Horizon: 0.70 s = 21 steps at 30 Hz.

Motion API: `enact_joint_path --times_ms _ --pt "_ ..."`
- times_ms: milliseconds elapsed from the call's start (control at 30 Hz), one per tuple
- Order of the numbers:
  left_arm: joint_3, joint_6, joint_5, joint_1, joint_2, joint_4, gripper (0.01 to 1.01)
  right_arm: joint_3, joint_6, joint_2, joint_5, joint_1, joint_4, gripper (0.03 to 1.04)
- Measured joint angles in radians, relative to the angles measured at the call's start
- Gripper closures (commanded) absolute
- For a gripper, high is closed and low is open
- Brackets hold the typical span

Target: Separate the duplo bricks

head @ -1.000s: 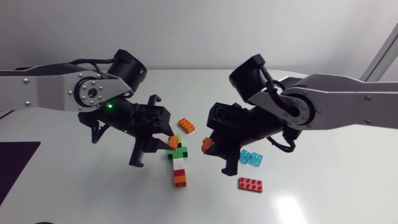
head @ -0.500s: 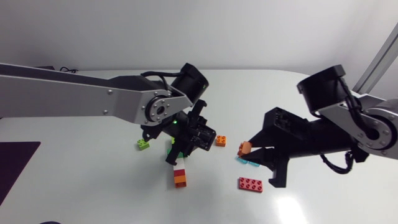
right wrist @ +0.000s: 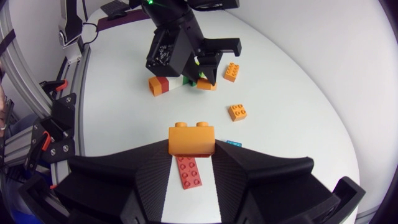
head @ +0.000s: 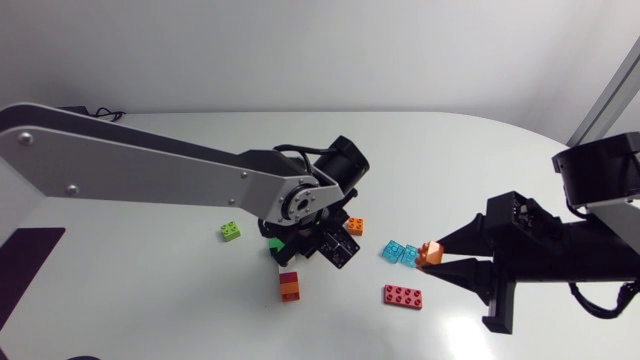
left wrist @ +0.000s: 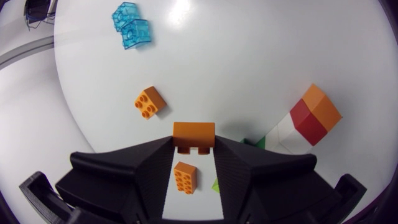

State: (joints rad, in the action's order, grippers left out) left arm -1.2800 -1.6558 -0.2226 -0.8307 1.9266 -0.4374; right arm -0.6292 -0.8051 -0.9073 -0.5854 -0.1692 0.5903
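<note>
While pinching an orange brick (left wrist: 193,134) in the left gripper (left wrist: 193,149), hovers just over the stack (left wrist: 305,118), lying flat with long axis front to back, out to its red-orange end. Grips a second brick (right wrist: 191,137) in the right gripper (right wrist: 191,154), well apart from the stack; better to continue with the nearer left.

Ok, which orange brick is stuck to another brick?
The orange brick joined to the red brick. The others are alone: one in the left claw, one in the right claw, the rest loose.

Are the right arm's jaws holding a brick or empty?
Holding: an orange brick sits clamped between both jaws in the right wrist view.
</note>
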Motion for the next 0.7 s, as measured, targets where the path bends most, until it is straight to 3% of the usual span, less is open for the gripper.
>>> enact_joint_path --times_ms 700 --pt "-0.126 -0.238 -0.232 -0.110 0.182 0.020 0.752 0.061 -0.002 0.105 -0.040 0.000 0.022 0.88"
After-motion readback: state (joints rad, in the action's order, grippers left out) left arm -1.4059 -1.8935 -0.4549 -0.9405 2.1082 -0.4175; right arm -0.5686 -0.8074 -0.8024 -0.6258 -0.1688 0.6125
